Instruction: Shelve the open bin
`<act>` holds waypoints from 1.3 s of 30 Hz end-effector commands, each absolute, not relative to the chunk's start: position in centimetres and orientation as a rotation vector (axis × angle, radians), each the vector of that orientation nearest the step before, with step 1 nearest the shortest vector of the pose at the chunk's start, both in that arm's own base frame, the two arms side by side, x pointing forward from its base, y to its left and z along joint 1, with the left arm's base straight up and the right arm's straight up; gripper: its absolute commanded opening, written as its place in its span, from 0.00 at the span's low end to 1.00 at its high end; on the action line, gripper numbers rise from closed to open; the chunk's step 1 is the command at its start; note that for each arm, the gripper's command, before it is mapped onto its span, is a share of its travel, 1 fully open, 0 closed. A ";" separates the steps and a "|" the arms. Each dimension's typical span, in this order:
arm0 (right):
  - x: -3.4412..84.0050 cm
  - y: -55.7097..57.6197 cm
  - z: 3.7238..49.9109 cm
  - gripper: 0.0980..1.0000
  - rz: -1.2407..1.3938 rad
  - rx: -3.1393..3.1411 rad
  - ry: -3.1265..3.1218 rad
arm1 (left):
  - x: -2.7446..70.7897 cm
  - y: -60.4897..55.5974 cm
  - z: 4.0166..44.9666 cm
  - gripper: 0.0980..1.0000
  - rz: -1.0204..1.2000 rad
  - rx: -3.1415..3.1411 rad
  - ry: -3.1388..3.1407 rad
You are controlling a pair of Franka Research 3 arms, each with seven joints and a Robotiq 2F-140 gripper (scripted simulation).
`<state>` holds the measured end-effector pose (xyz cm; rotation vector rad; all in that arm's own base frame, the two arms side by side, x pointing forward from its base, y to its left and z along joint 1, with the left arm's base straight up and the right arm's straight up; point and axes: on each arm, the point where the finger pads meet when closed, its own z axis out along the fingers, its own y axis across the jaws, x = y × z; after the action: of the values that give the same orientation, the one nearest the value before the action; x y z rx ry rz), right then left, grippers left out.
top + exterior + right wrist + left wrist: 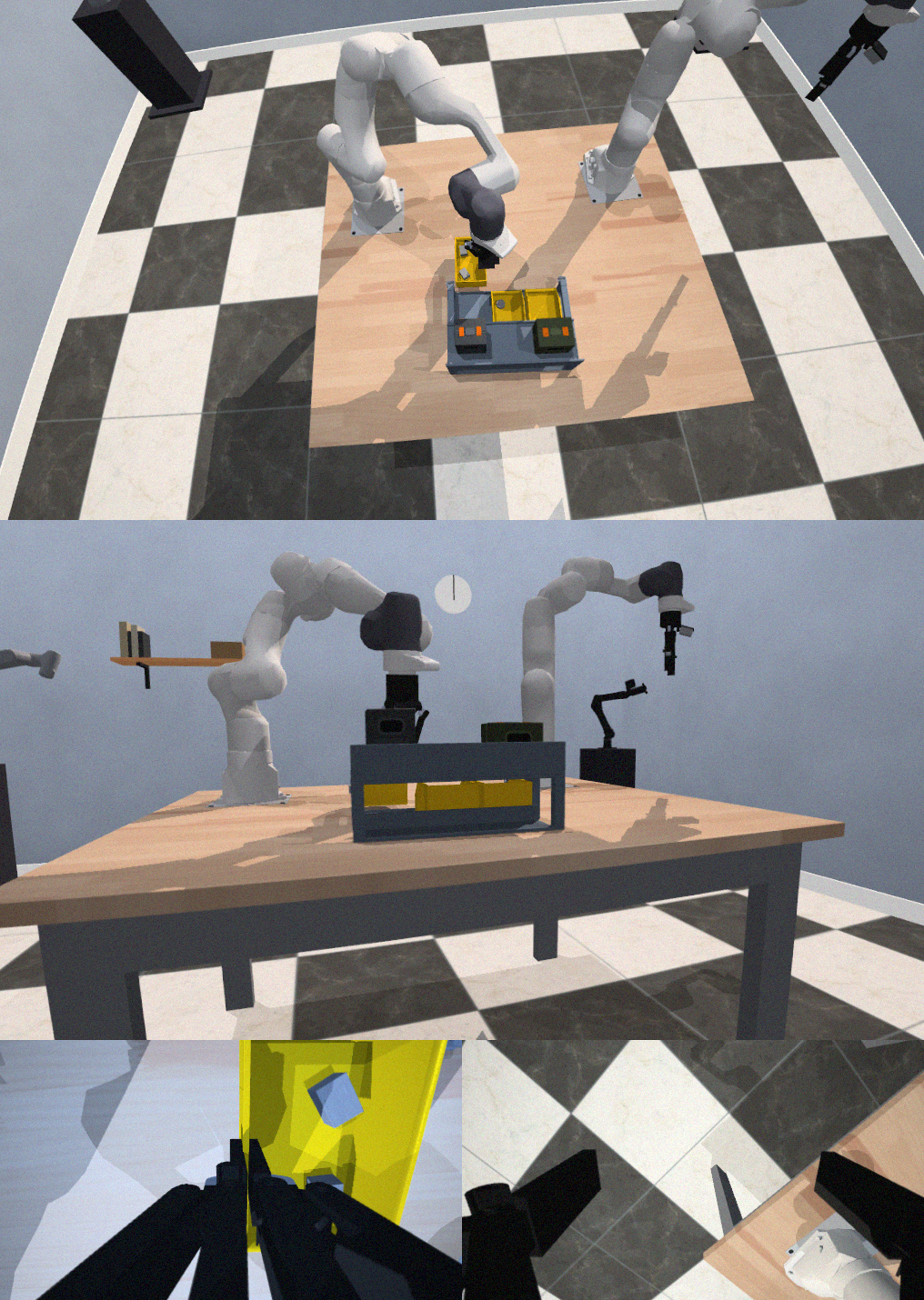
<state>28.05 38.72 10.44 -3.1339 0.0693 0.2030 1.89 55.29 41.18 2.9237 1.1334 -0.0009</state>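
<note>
The open yellow bin (478, 274) (385, 794) (388, 1131) is at the shelf's gap side, holding grey parts (464, 274) (338, 1101). My right gripper (480, 256) (243, 1157) is shut on its thin side wall, one finger inside and one outside. Whether the bin touches the table is unclear. The blue-grey shelf (510, 348) (452, 761) has its gap (472, 305) at the left in the top view, beside two yellow bins; the middle bin (514, 314) holds a round grey part. My left gripper (811, 96) (670, 672) (708, 1170) is open and empty, far off.
A dark box (470, 342) (390, 725) and a green box (554, 341) (507, 732) stand on the shelf's top board, the dark one on the gap side. The shelf's end uprights rise beside the row. The left arm's base (610, 180) stands at the table's far right in the top view.
</note>
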 end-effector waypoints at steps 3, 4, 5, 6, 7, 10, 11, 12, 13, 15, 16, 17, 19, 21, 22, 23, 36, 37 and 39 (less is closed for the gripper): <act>28.1 38.8 10.6 0.00 0.203 -3.133 0.063 | 1.9 55.3 41.2 1.00 -0.001 2.924 1.133; 28.1 38.8 10.6 0.00 0.203 -3.133 0.063 | 1.9 55.3 41.2 1.00 -0.001 2.924 1.133; 28.1 38.8 10.6 0.00 0.203 -3.133 0.063 | 1.9 55.3 41.2 1.00 -0.001 2.924 1.133; 28.1 38.8 10.6 0.00 0.203 -3.133 0.063 | 1.9 55.3 41.2 1.00 -0.001 2.924 1.133; 28.2 38.8 10.6 0.00 0.203 -3.133 0.063 | 1.9 55.3 41.2 1.00 -0.001 2.924 1.133; 28.2 38.8 10.6 0.00 0.203 -3.133 0.063 | 1.9 55.3 41.2 1.00 -0.001 2.924 1.133; 28.2 38.8 10.6 0.00 0.203 -3.133 0.063 | 1.9 55.3 41.2 1.00 -0.001 2.924 1.133; 28.2 38.8 10.6 0.00 0.203 -3.133 0.063 | 1.9 55.3 41.2 1.00 -0.001 2.924 1.133; 28.2 38.8 10.6 0.00 0.203 -3.133 0.063 | 1.9 55.3 41.2 1.00 -0.001 2.924 1.133; 28.2 38.8 10.6 0.00 0.203 -3.133 0.063 | 1.9 55.3 41.2 1.00 -0.001 2.924 1.133; 28.2 38.8 10.6 0.00 0.203 -3.133 0.063 | 1.9 55.3 41.2 1.00 -0.001 2.924 1.133; 28.2 38.8 10.6 0.00 0.203 -3.133 0.063 | 1.9 55.3 41.2 1.00 -0.001 2.924 1.133; 28.3 38.8 10.6 0.00 0.203 -3.133 0.063 | 1.9 55.3 41.2 1.00 -0.001 2.924 1.133; 28.3 38.8 10.6 0.00 0.203 -3.133 0.063 | 1.9 55.3 41.2 1.00 -0.001 2.924 1.133; 28.4 38.8 10.6 0.00 0.203 -3.133 0.063 | 1.9 55.3 41.2 1.00 -0.001 2.924 1.133; 28.4 38.7 10.6 0.00 0.203 -3.133 0.063 | 1.9 55.3 41.2 1.00 -0.001 2.924 1.133; 28.8 38.7 10.5 0.00 0.204 -3.133 0.063 | 1.9 55.3 41.2 1.00 -0.001 2.924 1.133; 28.8 38.7 10.5 0.00 0.204 -3.133 0.063 | 1.9 55.3 41.2 1.00 -0.001 2.924 1.133; 29.0 38.7 10.5 0.00 0.204 -3.133 0.063 | 1.9 55.3 41.2 1.00 -0.001 2.924 1.133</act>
<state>28.75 38.70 10.43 -3.1334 0.0732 0.2034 1.89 55.29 41.18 2.9237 1.1334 -0.0009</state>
